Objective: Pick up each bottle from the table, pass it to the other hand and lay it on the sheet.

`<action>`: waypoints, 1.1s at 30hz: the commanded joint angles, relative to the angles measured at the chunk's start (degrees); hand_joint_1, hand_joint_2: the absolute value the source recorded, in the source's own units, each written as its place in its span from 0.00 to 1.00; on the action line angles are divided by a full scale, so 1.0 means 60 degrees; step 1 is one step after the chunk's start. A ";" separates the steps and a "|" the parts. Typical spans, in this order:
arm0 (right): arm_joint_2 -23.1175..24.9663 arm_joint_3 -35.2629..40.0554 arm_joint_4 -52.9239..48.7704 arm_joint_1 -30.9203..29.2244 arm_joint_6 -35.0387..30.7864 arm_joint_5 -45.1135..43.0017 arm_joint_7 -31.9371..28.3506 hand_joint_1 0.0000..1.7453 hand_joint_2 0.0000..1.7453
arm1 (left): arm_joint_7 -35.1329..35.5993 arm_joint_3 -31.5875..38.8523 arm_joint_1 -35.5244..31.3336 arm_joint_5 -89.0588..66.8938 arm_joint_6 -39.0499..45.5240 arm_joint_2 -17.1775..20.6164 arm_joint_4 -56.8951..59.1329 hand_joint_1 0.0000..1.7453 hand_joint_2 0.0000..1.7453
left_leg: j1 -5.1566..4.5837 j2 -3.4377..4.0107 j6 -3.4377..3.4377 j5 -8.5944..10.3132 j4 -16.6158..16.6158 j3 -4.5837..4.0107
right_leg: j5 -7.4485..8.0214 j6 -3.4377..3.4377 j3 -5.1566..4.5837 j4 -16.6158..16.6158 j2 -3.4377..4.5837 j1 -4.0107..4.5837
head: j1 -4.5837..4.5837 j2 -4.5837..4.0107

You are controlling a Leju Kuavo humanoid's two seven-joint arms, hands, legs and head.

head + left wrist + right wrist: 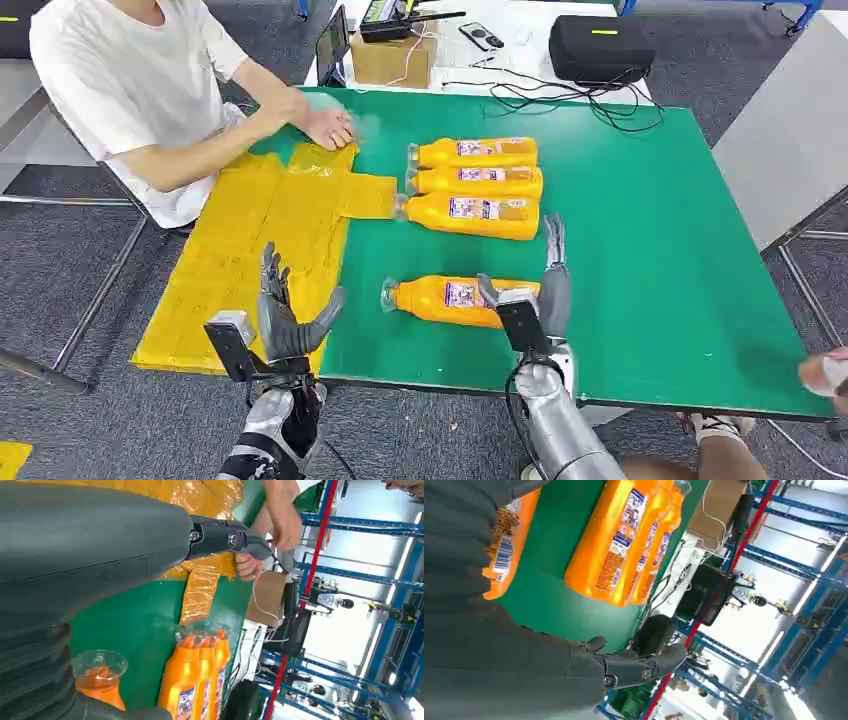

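A green worktop carries four orange bottles lying on their sides, caps pointing toward the yellow sheet that covers the worktop's left part. Taking the sheet as landmark: three bottles lie side by side in a row just off its right edge, at the far half of the worktop. These are the far bottle, the middle bottle and the near bottle of the row, whose cap reaches a narrow tab of the sheet. The fourth, the lone bottle, lies closer to the robot, a little to the right of the sheet and apart from it.

The right hand stands upright at the base end of the lone bottle, fingers straight and spread; it holds nothing, and whether it touches the bottle cannot be told. The left hand hovers over the sheet's near right corner, fingers apart and empty.

A person in a white shirt sits at the sheet's far left side, a hand resting at its far edge. Beyond the sheet, past the worktop, stand a cardboard box and a black case with cables.
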 commanded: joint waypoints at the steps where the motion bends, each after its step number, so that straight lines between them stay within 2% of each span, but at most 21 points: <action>1: -0.0105 -0.0420 -0.2117 0.0630 -0.0142 0.0131 -0.0037 0.00 1.00 | 0.0051 -0.0131 -0.0199 -0.0048 0.0184 0.0121 0.0213 0.00 1.00 | 0.0002 -0.0012 -0.0006 -0.0015 0.0003 0.0022 | -0.0021 -0.0017 0.0027 0.0006 -0.0018 0.0004 | 0.0000 0.0000; 2: -0.0114 -0.0494 -0.2190 0.0692 -0.0142 0.0579 -0.0037 0.00 1.00 | 0.0051 -0.0125 -0.0202 -0.0017 0.0180 0.0120 0.0225 0.00 1.00 | 0.0002 -0.0008 -0.0007 -0.0020 0.0005 0.0028 | -0.0024 -0.0019 0.0033 0.0007 -0.0014 0.0005 | -0.0003 0.0000; 3: -0.0301 0.0324 -0.2149 0.0766 0.0189 -0.0832 -0.0037 0.00 1.00 | 0.0051 0.0013 -0.0107 0.0021 0.0294 0.0093 0.0030 0.00 1.00 | 0.0002 0.0006 -0.0006 -0.0018 -0.0001 0.0032 | -0.0018 -0.0018 0.0031 0.0001 0.0000 0.0004 | 0.0000 0.0000; 4: -0.0344 0.0477 -0.1909 0.0733 0.0513 -0.1124 -0.0037 0.00 1.00 | 0.0051 0.0093 -0.0044 0.0030 0.0344 0.0088 -0.0087 0.00 1.00 | 0.0004 0.0006 -0.0006 -0.0021 -0.0003 0.0038 | -0.0019 -0.0018 0.0041 -0.0004 -0.0001 0.0007 | 0.0000 0.0000; 8: -0.0370 0.0731 -0.1505 0.0645 0.0780 -0.1024 -0.0037 0.00 1.00 | 0.0051 0.0181 0.0047 0.0055 0.0354 0.0109 -0.0232 0.00 1.00 | 0.0006 0.0009 -0.0006 -0.0016 -0.0006 0.0037 | -0.0011 -0.0017 0.0039 -0.0010 0.0004 0.0009 | -0.0003 0.0000; 11: -0.0599 0.1517 -0.1479 0.0862 0.0738 0.0278 -0.0037 0.00 1.00 | 0.0051 0.0564 0.0251 0.0116 0.0232 0.0108 -0.0598 0.00 1.00 | 0.0005 0.0024 -0.0005 -0.0014 -0.0005 0.0028 | -0.0006 -0.0014 0.0025 -0.0008 0.0017 0.0007 | -0.0003 0.0000; 12: -0.0683 0.1614 -0.1495 0.0983 0.1262 0.0530 0.0094 0.00 1.00 | 0.0051 0.0736 0.0279 0.0141 0.0201 0.0083 -0.0682 0.00 1.00 | 0.0009 0.0030 -0.0008 -0.0023 -0.0005 0.0047 | -0.0013 -0.0021 0.0043 -0.0009 0.0021 0.0012 | -0.0003 0.0000; 18: -0.0683 0.1614 -0.1495 0.0983 0.1262 0.0530 0.0094 0.00 1.00 | 0.0051 0.0736 0.0279 0.0141 0.0201 0.0083 -0.0682 0.00 1.00 | 0.0009 0.0017 -0.0009 -0.0031 -0.0001 0.0061 | -0.0025 -0.0025 0.0061 -0.0007 0.0006 0.0013 | -0.0003 0.0000; 20: -0.0683 0.1614 -0.1495 0.0983 0.1262 0.0530 0.0094 0.00 1.00 | 0.0051 0.0736 0.0279 0.0141 0.0201 0.0083 -0.0682 0.00 1.00 | 0.0004 0.0010 -0.0004 -0.0014 -0.0003 0.0025 | -0.0009 -0.0013 0.0026 -0.0006 0.0006 0.0006 | 0.0000 0.0000; 21: -0.0783 0.1666 -0.1458 0.1030 0.1616 0.0926 0.0312 0.00 1.00 | 0.0051 0.0904 0.0316 0.0121 0.0185 0.0050 -0.0788 0.00 1.00 | 0.0004 0.0014 -0.0004 -0.0015 -0.0004 0.0030 | -0.0009 -0.0013 0.0030 -0.0007 0.0011 0.0006 | 0.0000 0.0000; 24: -0.1192 0.1948 -0.1172 0.1120 0.1568 0.2819 0.1326 0.00 1.00 | 0.0051 0.1267 0.0400 0.0103 0.0093 0.0007 -0.1033 0.00 1.00 | 0.0007 0.0006 -0.0004 -0.0012 -0.0008 0.0033 | -0.0009 -0.0014 0.0038 -0.0015 -0.0001 0.0008 | 0.0000 0.0000; 27: -0.1607 0.2136 -0.0836 0.1042 0.1550 0.4117 0.2006 0.00 1.00 | 0.0051 0.1497 0.0471 0.0104 0.0003 -0.0025 -0.1156 0.00 1.00 | 0.0009 0.0004 -0.0005 -0.0019 -0.0010 0.0051 | -0.0016 -0.0019 0.0058 -0.0019 -0.0003 0.0011 | 0.0000 0.0000; 29: -0.1872 0.2430 -0.0958 0.1032 0.1253 0.5464 0.2459 0.00 1.00 | 0.0051 0.1654 0.0511 0.0080 -0.0070 -0.0051 -0.1206 0.00 1.00 | 0.0006 0.0002 -0.0003 -0.0018 -0.0009 0.0048 | -0.0015 -0.0017 0.0054 -0.0017 -0.0004 0.0009 | 0.0000 0.0000; 30: -0.2015 0.2575 -0.1370 0.1066 0.1593 0.6204 0.2965 0.00 1.00 | 0.0051 0.1795 0.0525 0.0014 -0.0057 -0.0074 -0.1271 0.00 1.00 | 0.0005 0.0007 -0.0003 -0.0013 -0.0008 0.0032 | -0.0008 -0.0012 0.0035 -0.0014 0.0003 0.0007 | -0.0003 0.0000; 31: -0.2088 0.2645 -0.1549 0.1026 0.1665 0.6713 0.3378 0.00 1.00 | 0.0051 0.1835 0.0530 -0.0003 -0.0056 -0.0058 -0.1282 0.00 1.00 | 0.0009 0.0019 -0.0007 -0.0035 -0.0007 0.0078 | -0.0027 -0.0026 0.0081 -0.0016 0.0009 0.0013 | -0.0003 0.0000; 32: -0.2129 0.2675 -0.1602 0.0995 0.1591 0.7065 0.3634 0.00 1.00 | 0.0051 0.1864 0.0523 -0.0011 -0.0027 -0.0062 -0.1283 0.00 1.00 | 0.0002 0.0006 -0.0002 -0.0011 -0.0005 0.0023 | -0.0008 -0.0010 0.0028 -0.0008 0.0002 0.0003 | 0.0004 0.0000; 33: -0.2129 0.2675 -0.1602 0.0995 0.1591 0.7065 0.3634 0.00 1.00 | 0.0051 0.1864 0.0523 -0.0011 -0.0027 -0.0062 -0.1283 0.00 1.00 | 0.0006 0.0010 -0.0004 -0.0020 -0.0001 0.0037 | -0.0015 -0.0016 0.0041 -0.0008 0.0004 0.0008 | 0.0000 0.0000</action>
